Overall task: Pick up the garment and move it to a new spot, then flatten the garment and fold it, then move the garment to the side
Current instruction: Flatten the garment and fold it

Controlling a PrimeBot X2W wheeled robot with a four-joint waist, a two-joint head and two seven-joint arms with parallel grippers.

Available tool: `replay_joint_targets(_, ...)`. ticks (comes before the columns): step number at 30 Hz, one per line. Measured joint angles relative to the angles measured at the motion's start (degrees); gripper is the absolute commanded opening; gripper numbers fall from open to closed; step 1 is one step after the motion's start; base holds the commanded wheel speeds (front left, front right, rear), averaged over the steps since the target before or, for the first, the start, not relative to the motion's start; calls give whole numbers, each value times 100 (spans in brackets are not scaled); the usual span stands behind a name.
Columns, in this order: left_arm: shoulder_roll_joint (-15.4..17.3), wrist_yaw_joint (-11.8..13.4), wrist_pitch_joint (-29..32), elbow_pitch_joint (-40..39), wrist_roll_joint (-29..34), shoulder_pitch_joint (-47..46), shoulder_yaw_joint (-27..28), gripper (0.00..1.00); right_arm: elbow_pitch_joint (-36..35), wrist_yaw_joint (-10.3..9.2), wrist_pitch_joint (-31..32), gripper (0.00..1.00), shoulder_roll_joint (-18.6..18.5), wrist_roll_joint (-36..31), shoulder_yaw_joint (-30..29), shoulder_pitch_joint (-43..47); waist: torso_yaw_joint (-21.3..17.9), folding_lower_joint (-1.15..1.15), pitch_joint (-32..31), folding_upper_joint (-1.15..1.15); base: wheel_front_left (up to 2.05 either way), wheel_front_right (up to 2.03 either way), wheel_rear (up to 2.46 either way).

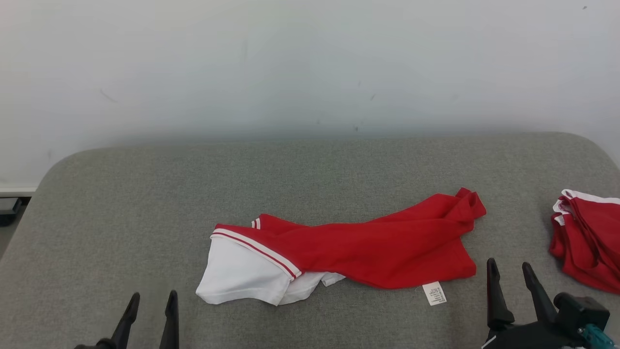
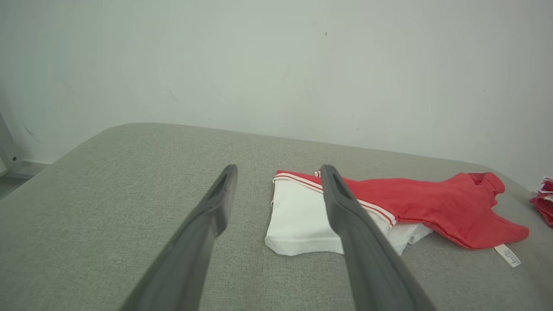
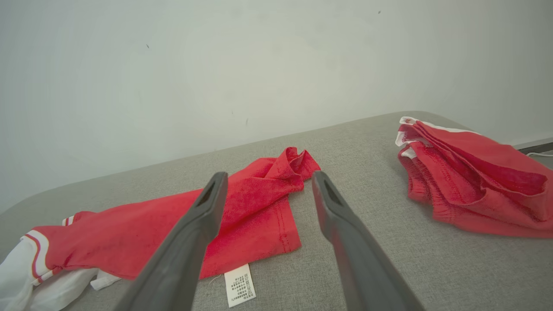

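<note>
A red and white garment (image 1: pixel 348 247) lies loosely bunched across the middle of the grey padded surface (image 1: pixel 145 194), its white part at the left and a white care label (image 1: pixel 434 293) at its near right edge. The left wrist view shows the garment (image 2: pixel 432 207) to the right of my fingers; in the right wrist view the garment (image 3: pixel 255 203) lies just ahead and to the left. My left gripper (image 1: pixel 152 300) stands open at the near left, apart from the cloth. Just right of the label, my right gripper (image 1: pixel 508 271) is open and holds nothing.
A second red garment with white trim (image 1: pixel 588 237) lies bunched at the surface's right edge, also in the right wrist view (image 3: pixel 471 181). A pale wall (image 1: pixel 310 63) rises behind the surface. Bare grey padding spreads to the left and back.
</note>
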Motion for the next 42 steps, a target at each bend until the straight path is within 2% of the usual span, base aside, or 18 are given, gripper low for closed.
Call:
replay_joint_targets(6, 101, -51, 1, 108, 49, 172, -44, 100, 37, -7, 0, 100, 10, -11, 59, 116, -5, 0, 13, 0, 0, 0, 0)
replay_joint_targets(28, 105, -123, 132, 176, 29, 172, -89, 100, -36, -9, 16, 100, 22, -10, 81, 117, -30, 1, 110, 0, 0, 0, 0)
replay_joint_targets(35, 141, -296, 655, 515, -77, -339, -196, 100, 172, -26, 722, 100, -24, 55, 185, 41, -35, 1, 236, 0, 0, 0, 0)
replay_joint_targets(42, 62, -493, 1494, 1066, -368, -1023, -292, 100, 387, -24, 1605, 100, -372, -1, 327, -593, -37, 1, 409, 1, 0, 0, 0)
